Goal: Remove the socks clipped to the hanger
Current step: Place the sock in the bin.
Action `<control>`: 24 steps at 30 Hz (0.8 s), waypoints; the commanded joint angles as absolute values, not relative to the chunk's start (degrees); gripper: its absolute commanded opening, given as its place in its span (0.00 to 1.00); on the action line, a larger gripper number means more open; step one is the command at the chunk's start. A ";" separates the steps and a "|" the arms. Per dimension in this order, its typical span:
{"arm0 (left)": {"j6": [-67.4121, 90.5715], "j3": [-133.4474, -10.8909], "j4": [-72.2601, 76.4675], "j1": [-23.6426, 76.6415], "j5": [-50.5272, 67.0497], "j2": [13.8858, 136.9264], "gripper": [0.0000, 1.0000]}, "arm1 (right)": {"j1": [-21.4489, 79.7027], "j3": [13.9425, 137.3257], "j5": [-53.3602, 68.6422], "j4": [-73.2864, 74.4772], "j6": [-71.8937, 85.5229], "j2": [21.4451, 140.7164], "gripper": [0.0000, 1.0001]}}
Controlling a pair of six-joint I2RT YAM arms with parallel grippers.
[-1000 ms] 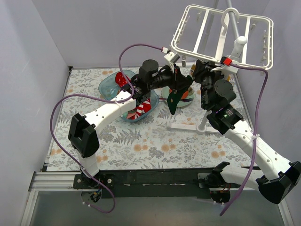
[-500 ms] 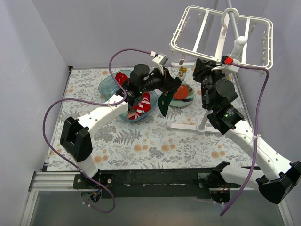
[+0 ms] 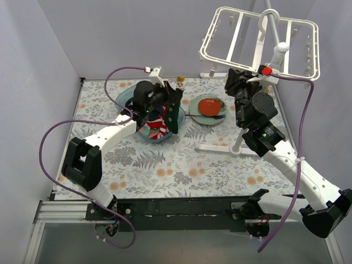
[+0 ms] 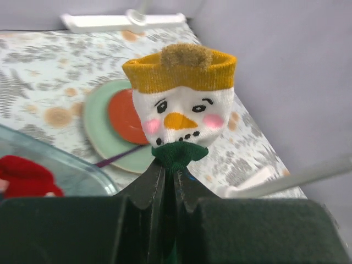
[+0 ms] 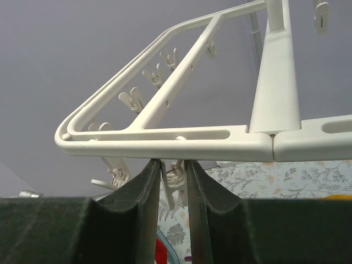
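The left end effector (image 4: 168,171) was seen clamped together on the dark green part of a snowman sock (image 4: 181,107), whose face and yellow cuff stood up in front of the wrist camera. In the top view that sock was held free of the hanger, just above the near rim of a blue tub (image 3: 122,99).

The right end effector (image 5: 172,168) was raised under the corner bar of the hanger (image 5: 192,144). Its jaws were left with a narrow gap, and 1 small clip (image 5: 168,187) could be seen in that gap. Whether the clip was pinched could not be told.

What looked like the yellow cuff of another sock on the hanger could be made out in the right wrist view, so the task was judged not nearly done. The release of the held sock and the removal of the other seemed to be left.

In the tub 1 striped sock (image 3: 156,128) and 1 red sock (image 4: 22,177) were seen, with something darker beside them. A green plate (image 3: 193,110) with an orange bowl (image 3: 209,105) on it was set on the tabletop (image 3: 181,165) just beside the tub.
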State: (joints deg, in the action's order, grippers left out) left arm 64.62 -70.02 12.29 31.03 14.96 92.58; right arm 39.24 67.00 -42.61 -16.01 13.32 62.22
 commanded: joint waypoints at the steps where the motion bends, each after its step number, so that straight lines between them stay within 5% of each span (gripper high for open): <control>1: 68.28 -68.82 17.84 24.72 8.98 94.20 0.00 | 39.29 70.05 -42.19 -17.05 13.62 61.17 0.01; 18: 79.89 -75.32 10.11 15.73 -8.79 116.36 0.00 | 39.29 67.67 -41.49 -16.35 13.36 58.71 0.01; 20: 79.46 -75.50 10.37 15.64 -8.44 116.28 0.05 | 39.29 68.20 -41.31 -15.82 13.97 59.15 0.01; 24: 78.84 -74.01 11.42 15.64 -8.44 113.39 0.36 | 39.38 68.55 -40.78 -15.82 14.59 59.68 0.01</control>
